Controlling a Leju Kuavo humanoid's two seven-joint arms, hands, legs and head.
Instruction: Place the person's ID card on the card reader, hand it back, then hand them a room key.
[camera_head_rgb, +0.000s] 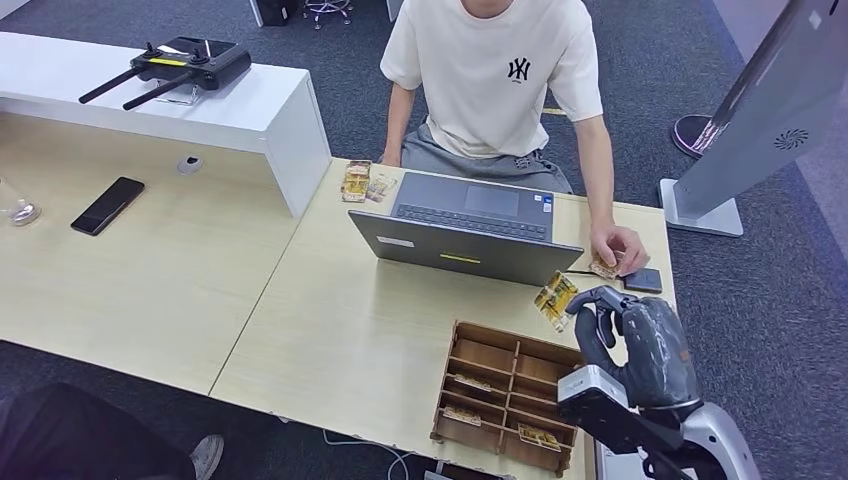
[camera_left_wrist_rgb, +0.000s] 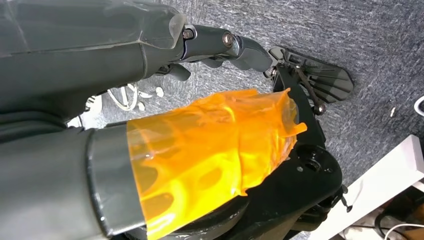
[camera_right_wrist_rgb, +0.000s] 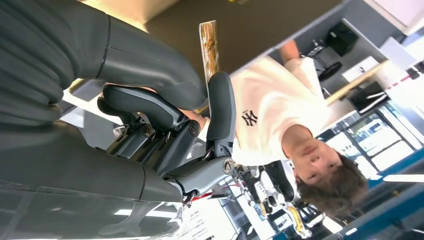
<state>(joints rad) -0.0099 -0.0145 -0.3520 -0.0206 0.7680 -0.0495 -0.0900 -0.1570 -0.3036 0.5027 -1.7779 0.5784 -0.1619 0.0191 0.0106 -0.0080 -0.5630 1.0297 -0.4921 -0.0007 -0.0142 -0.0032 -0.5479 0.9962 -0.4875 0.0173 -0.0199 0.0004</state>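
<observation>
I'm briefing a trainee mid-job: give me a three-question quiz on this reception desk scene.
1. True or false: the right hand pinches a card.
2. Where does the person's hand rest? A) on the laptop keyboard B) on the desk beside the small dark card reader C) in the wooden tray
3. Fill in: the black phone lies on the ___ part of the desk, seen from the head view.

Key: 1 true; 2 B; 3 left.
</observation>
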